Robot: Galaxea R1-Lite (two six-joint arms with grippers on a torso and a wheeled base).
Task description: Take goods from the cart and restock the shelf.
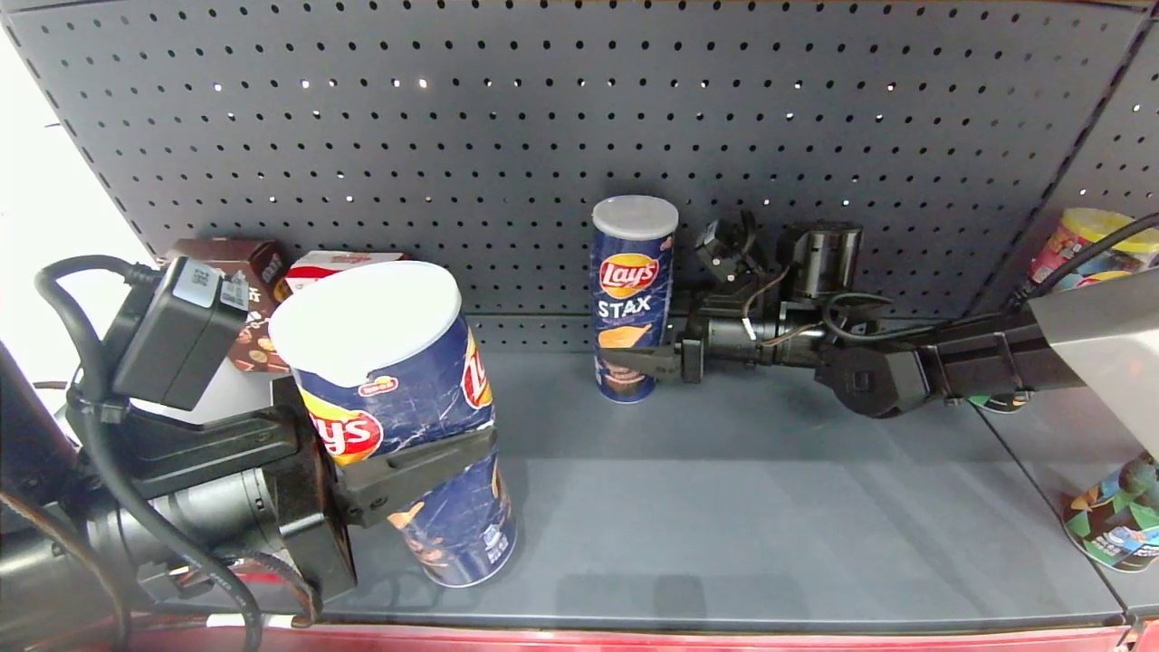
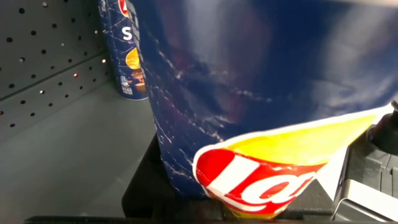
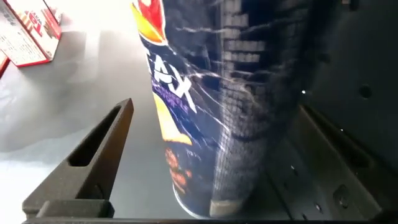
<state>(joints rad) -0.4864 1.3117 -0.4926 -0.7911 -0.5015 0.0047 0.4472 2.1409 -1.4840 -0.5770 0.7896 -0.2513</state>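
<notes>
My left gripper (image 1: 412,444) is shut on a blue chip can with a white lid (image 1: 398,398) at the front left of the grey shelf (image 1: 770,507). The can tilts slightly, its base low over the shelf near the front edge; the left wrist view shows its blue side (image 2: 249,93) close up. A second blue chip can (image 1: 632,299) stands upright at the back middle, near the pegboard. My right gripper (image 1: 638,359) is open around its lower part. In the right wrist view a gap shows between one finger (image 3: 93,162) and this can (image 3: 230,106).
A brown box (image 1: 244,272) and a red-and-white box (image 1: 330,263) stand at the back left. Colourful cans (image 1: 1087,240) and a printed cup (image 1: 1118,525) fill the neighbouring shelf on the right. Bare shelf lies between the two cans and to the front right.
</notes>
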